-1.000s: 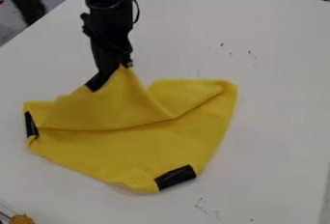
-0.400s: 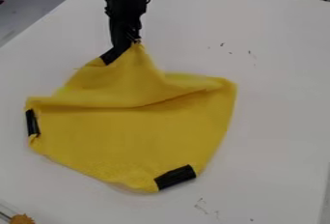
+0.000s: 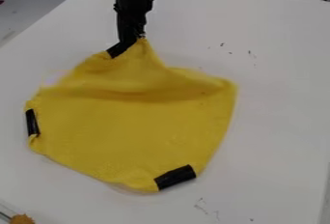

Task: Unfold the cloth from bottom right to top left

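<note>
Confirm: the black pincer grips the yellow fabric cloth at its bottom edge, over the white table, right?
Not the bottom edge: the camera view shows the black pincer gripping the yellow fabric cloth at its top, over the white table.

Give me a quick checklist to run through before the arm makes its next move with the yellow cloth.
1. Gripper has the cloth at its top peak: ok.
2. Cloth lies flat all over: not ok, a soft ridge crosses its upper part.
3. Left edge smooth: ok, it lies fairly flat beside the black patch there.
4. Cloth clear of the orange thing at the bottom left: ok, there is a gap between them.
5. No layer tucked underneath: cannot tell, the upper side hides it.
</note>
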